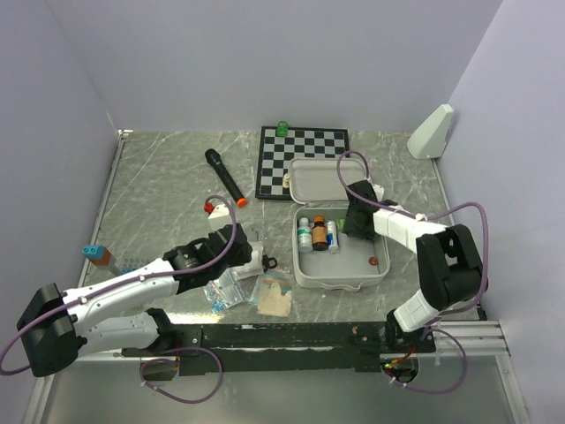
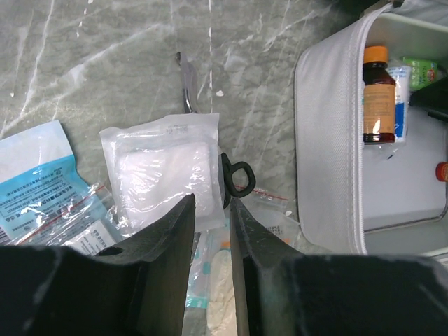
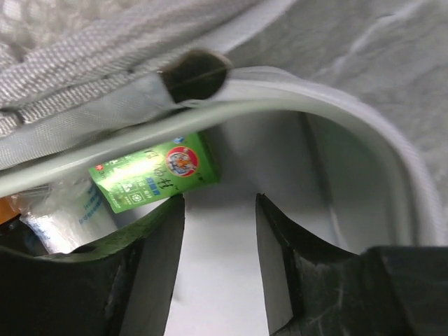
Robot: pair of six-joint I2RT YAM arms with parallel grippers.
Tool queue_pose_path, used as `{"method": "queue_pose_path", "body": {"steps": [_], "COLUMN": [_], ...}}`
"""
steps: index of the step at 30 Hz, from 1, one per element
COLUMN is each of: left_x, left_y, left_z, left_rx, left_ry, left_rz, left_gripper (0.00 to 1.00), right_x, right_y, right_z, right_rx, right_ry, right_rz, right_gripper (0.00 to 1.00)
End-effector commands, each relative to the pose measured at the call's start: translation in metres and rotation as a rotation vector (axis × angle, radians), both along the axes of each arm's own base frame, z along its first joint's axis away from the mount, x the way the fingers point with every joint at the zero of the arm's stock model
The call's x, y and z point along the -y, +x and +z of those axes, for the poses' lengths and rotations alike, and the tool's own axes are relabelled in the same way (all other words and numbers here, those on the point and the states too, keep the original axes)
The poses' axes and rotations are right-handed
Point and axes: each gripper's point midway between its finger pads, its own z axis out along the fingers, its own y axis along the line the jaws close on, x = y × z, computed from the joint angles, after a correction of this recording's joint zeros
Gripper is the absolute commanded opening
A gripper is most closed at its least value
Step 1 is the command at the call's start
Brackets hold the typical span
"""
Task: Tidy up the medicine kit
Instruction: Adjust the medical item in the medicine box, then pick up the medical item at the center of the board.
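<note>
The medicine kit [image 1: 340, 274] lies open, its lid [image 1: 322, 181] resting back on the chessboard. Its base holds a white bottle [image 1: 305, 233], a brown bottle [image 1: 319, 233] and a green box [image 1: 332, 231], with a small red item [image 1: 373, 262] at the right. My right gripper [image 1: 353, 228] is inside the base, open and empty [image 3: 219, 199], beside the green box [image 3: 154, 171]. My left gripper [image 1: 254, 259] hovers low left of the kit [image 2: 329, 140], jaws a narrow gap apart [image 2: 212, 203], over the corner of a white gauze packet [image 2: 161, 171].
A black ring handle [image 2: 239, 175] lies by the gauze. Clear packets [image 1: 228, 287] and a tan packet [image 1: 275, 296] lie near the front. The chessboard [image 1: 303, 150], a black microphone [image 1: 224, 174], a white wedge [image 1: 432, 131] and a blue-and-brown item [image 1: 95, 254] sit around.
</note>
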Motion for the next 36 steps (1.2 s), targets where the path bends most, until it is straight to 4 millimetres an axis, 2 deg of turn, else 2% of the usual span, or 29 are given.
{"method": "queue_pose_path", "body": {"steps": [1,5,10,12,13,14,17,20,24,27,33,36], "left_x": [-0.001,-0.004,-0.010,-0.015,-0.017,-0.019,-0.021,-0.020,-0.019,-0.024,-0.025,-0.021], "left_y": [-0.001,0.000,0.003,0.004,0.005,0.006,0.013,0.023,0.033,0.037,0.037,0.033], "left_z": [-0.001,-0.004,-0.005,-0.011,-0.017,-0.022,-0.038,-0.053,-0.065,-0.073,-0.091,-0.101], "left_rx": [-0.012,-0.017,-0.019,-0.038,-0.052,-0.063,-0.099,-0.148,-0.177,-0.192,-0.251,-0.281], "left_ry": [-0.018,-0.010,0.008,0.034,0.050,0.060,0.066,0.076,0.107,0.116,0.110,0.115], "left_rz": [0.014,0.027,0.054,0.086,0.108,0.121,0.131,0.126,0.120,0.130,0.097,0.067], "left_gripper": [0.32,0.32,0.36,0.58,0.72,0.80,0.89,0.85,0.72,0.65,0.60,0.46], "right_x": [-0.013,-0.011,-0.005,-0.005,-0.007,-0.008,-0.020,-0.034,-0.043,-0.043,-0.038,-0.037], "right_y": [0.019,0.014,0.006,0.001,-0.002,-0.007,-0.020,-0.033,-0.047,-0.054,-0.060,-0.062], "right_z": [0.007,0.016,0.058,0.074,0.080,0.086,0.101,0.112,0.121,0.126,0.126,0.124], "right_rx": [0.061,0.085,0.179,0.202,0.209,0.218,0.256,0.292,0.318,0.330,0.345,0.339], "right_ry": [0.062,0.060,0.076,0.078,0.079,0.082,0.113,0.146,0.180,0.190,0.179,0.176], "right_rz": [0.045,0.039,0.001,0.005,0.016,0.024,0.081,0.137,0.177,0.191,0.203,0.210], "right_gripper": [0.52,0.53,0.64,0.68,0.70,0.72,0.74,0.74,0.74,0.74,0.74,0.74]}}
